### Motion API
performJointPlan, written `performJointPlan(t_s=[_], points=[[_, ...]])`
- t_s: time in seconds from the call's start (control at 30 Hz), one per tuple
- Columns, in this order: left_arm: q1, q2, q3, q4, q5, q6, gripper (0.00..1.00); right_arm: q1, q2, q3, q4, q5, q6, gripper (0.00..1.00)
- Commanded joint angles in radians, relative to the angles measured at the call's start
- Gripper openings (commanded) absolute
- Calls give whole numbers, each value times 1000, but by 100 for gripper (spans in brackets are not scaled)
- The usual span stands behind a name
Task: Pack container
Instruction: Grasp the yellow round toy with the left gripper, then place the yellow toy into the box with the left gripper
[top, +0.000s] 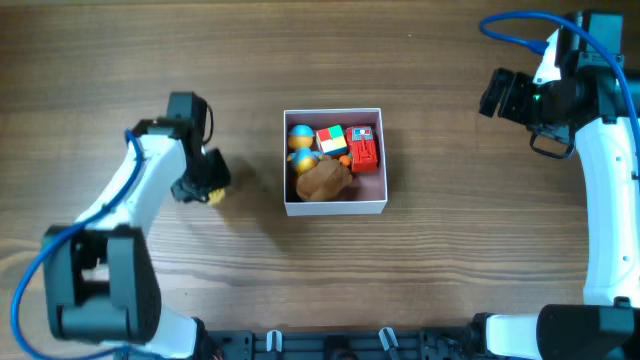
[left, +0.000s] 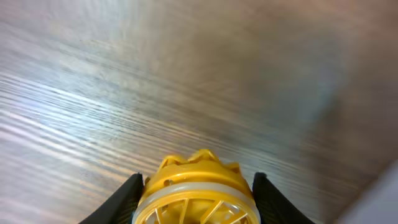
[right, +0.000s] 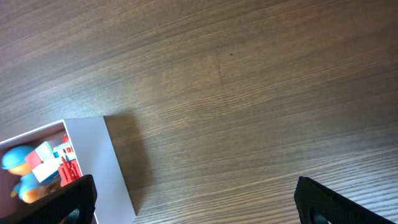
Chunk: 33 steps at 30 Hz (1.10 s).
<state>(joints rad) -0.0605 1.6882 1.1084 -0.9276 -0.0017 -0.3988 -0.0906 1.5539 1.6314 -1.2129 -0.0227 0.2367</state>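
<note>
Left gripper (top: 207, 186) grasping one yellow toy (left: 196, 190) over tabletop (top: 440, 260). One container (top: 335, 208) nearby, several toys inside. Right gripper (right: 198, 205) released.

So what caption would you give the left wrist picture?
Left gripper clasps a yellow ribbed toy, wooden table behind it.

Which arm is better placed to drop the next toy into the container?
Left. The left gripper holds a yellow toy close beside the container; the right gripper is open, empty and much farther from it.
</note>
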Motion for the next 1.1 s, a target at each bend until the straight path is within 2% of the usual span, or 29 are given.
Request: performJointPlan(t_s=[0.0, 0.13, 0.27, 0.37, 0.67, 0.7, 0.73, 0.8, 0.83, 0.97, 1.07], points=[[-105, -152, 140, -12, 1, 92, 4, -2, 11, -4, 0, -1, -8, 100], [-417, -200, 154, 56, 1, 389, 4, -2, 11, -4, 0, -1, -8, 100], [-643, -137, 154, 172, 1, 578, 4, -2, 11, -4, -1, -1, -9, 100], [-718, -53, 154, 283, 1, 601, 4, -2, 11, -4, -4, -1, -9, 100], [-721, 133, 154, 360, 3, 601, 5, -2, 11, -4, -4, -1, -9, 100], [-721, 143, 154, 360, 3, 601, 11, -2, 11, -4, -4, -1, -9, 100], [-721, 148, 154, 360, 5, 601, 31, -2, 11, -4, -4, -1, -9, 100], [-721, 148, 154, 364, 5, 601, 48, -2, 11, -4, -4, -1, -9, 100], [-721, 148, 154, 364, 4, 601, 63, -2, 11, -4, -3, -1, -9, 100], [-721, 144, 156, 364, 4, 601, 82, -2, 11, -4, -4, -1, -9, 100], [-721, 107, 169, 363, 0, 601, 88, -2, 11, -4, -3, -1, -10, 100]])
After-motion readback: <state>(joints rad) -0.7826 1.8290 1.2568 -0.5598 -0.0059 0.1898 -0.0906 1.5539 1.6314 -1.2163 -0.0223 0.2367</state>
